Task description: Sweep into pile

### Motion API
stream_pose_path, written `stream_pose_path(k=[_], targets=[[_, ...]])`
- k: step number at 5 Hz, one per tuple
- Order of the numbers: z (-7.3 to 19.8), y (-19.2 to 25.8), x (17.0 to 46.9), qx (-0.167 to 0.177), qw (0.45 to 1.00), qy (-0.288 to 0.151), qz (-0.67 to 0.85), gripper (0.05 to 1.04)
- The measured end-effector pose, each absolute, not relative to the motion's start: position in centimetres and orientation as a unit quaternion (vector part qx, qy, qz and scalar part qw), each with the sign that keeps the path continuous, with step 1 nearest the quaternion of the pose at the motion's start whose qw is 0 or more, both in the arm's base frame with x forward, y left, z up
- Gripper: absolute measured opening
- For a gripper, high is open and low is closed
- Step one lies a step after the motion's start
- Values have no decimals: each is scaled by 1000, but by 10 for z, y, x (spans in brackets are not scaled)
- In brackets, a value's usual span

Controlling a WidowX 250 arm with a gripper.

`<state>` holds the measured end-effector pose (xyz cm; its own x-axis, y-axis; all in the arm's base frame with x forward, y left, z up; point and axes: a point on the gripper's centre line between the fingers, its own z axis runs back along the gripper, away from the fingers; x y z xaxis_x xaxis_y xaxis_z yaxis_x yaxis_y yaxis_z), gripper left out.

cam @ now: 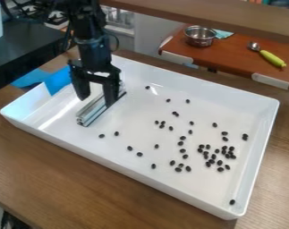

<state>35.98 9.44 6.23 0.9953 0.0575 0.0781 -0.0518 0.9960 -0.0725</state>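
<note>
Camera view shows dark oval beans (220,169) scattered and bunched, the gripper (97,102) in view, any hold unclear

Looks like a kitchen: robot arm (94,47) over white tray (110,163) on wood counter (62,179), with metal bowl (200,37) and spoon (272,58) behind.
</note>
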Motion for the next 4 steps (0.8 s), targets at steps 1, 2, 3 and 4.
stream_pose_path(k=[1, 2, 3, 4], targets=[[58, 92, 360, -23, 999, -42, 23, 993], [40, 90, 359, 7, 999, -30, 21, 941], [39, 91, 361, 19, 999, -33, 18, 660], [39, 92, 361, 24, 999, -32, 13, 399]])
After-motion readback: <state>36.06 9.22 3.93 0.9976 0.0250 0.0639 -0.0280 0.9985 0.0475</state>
